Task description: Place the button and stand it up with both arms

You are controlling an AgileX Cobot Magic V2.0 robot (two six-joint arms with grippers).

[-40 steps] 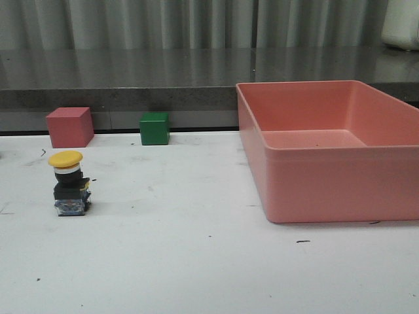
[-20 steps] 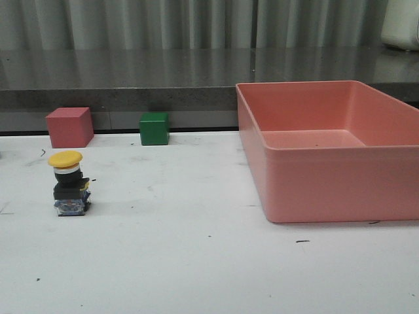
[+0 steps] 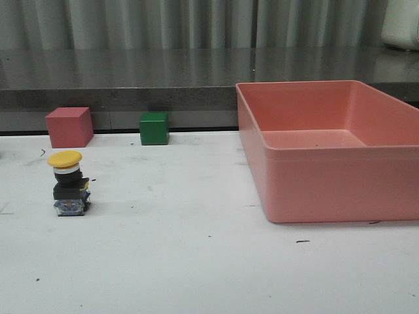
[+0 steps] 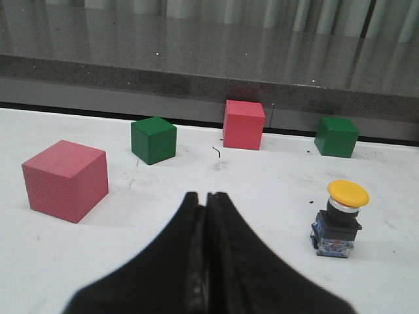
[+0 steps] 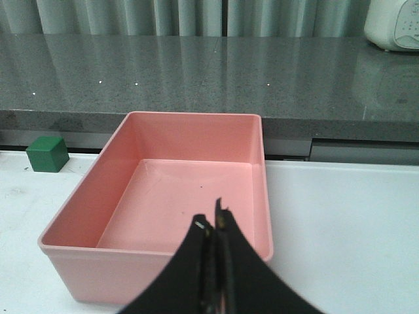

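my left gripper [image 4: 206,199] is closed on nothing, raised over the white surface [image 3: 196,261]. my right gripper [image 5: 213,226] is likewise pressed together and empty, in front of the pink bin [image 5: 196,121]. the button [image 3: 69,183] stands upright, yellow cap up, on the surface's left side, near a red cube [image 3: 69,127] and green cube [image 3: 154,128].

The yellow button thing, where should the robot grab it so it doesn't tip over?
Probably by the black blocky body, under the cap. The button stands upright on the white table, and its round yellow cap is wider than the body, so pinching there could slip. The flat body sides suit the fingers better. The left end effector, shut now, is nearest, so it could come in level from the robot's side.
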